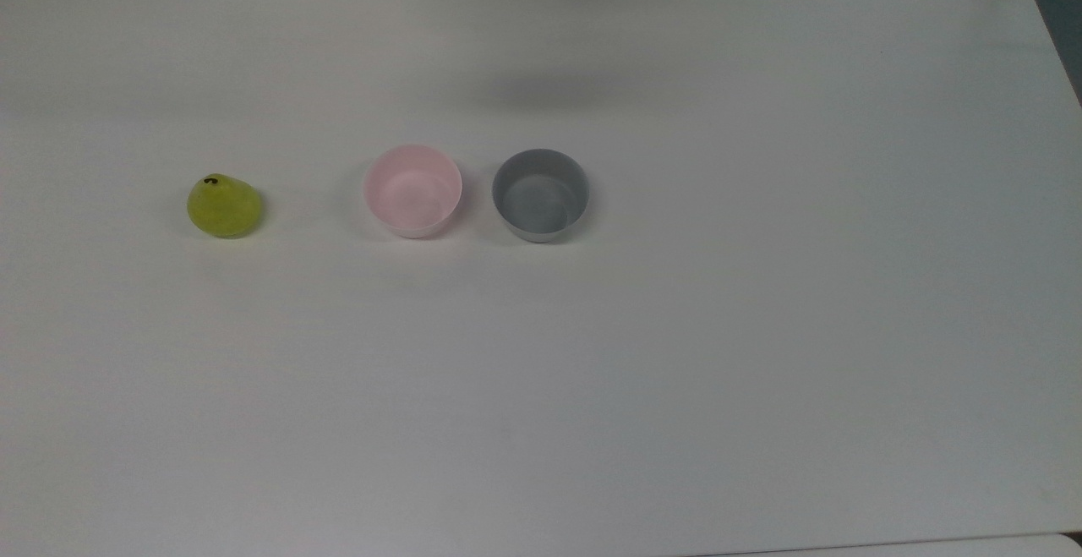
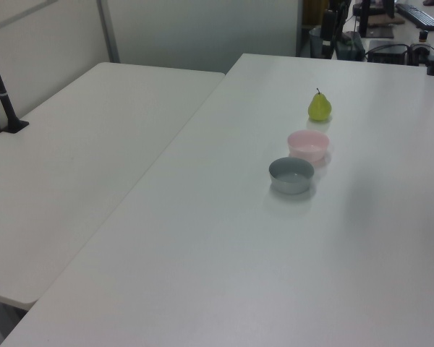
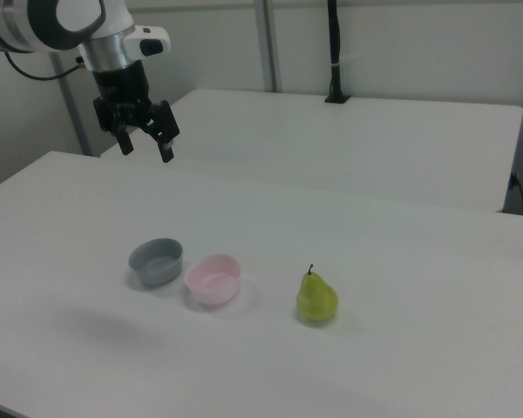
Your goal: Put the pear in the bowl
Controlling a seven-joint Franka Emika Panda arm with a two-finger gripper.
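On your white table (image 1: 761,329) the pear (image 1: 224,206) stands upright, stem up, at the top view's left, apart from the pink bowl (image 1: 413,191); a grey bowl (image 1: 540,195) sits just beside the pink one on the top view's right, and both bowls hold nothing; in the right view your gripper (image 3: 145,144) hangs high above the table, beyond the grey bowl, with its fingers spread wide and nothing between them.
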